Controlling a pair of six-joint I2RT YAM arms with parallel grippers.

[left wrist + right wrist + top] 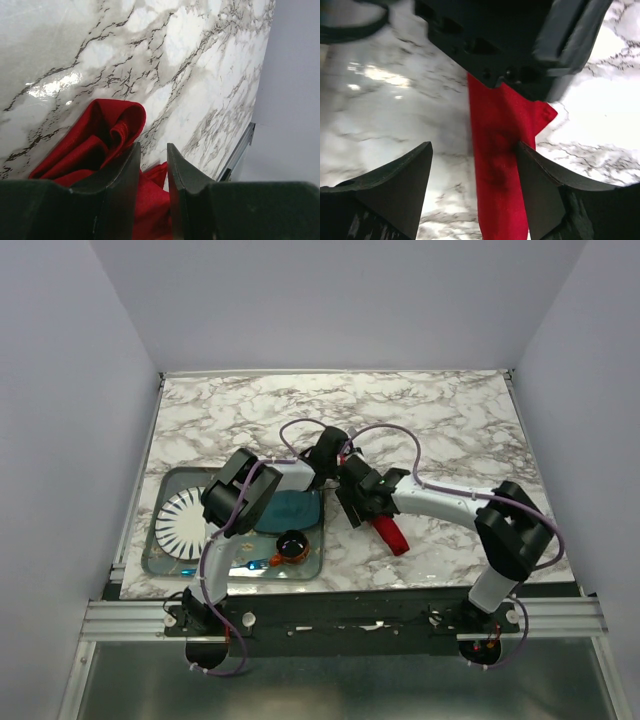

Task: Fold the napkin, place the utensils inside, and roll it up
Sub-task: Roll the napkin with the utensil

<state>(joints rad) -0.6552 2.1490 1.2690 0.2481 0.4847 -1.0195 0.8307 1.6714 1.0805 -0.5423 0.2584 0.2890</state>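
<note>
Plain lavender-grey walls (330, 300) enclose a glossy white-and-grey marbled surface (430, 410); a metal rail (340, 618) crosses the frame's bottom.

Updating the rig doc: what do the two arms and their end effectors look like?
Both the left arm and right arm have white links with bulky black joint housings; thin purple cables loop alongside. The left end effector and right end effector each have two dark, wedge-shaped fingers.

Bright even light, white glare on the marble table (50, 85), left tool (153, 146) softly blurred.

matt cloth napkin (495, 175) on glossy, perhaps laminate, table (175, 75).
</note>
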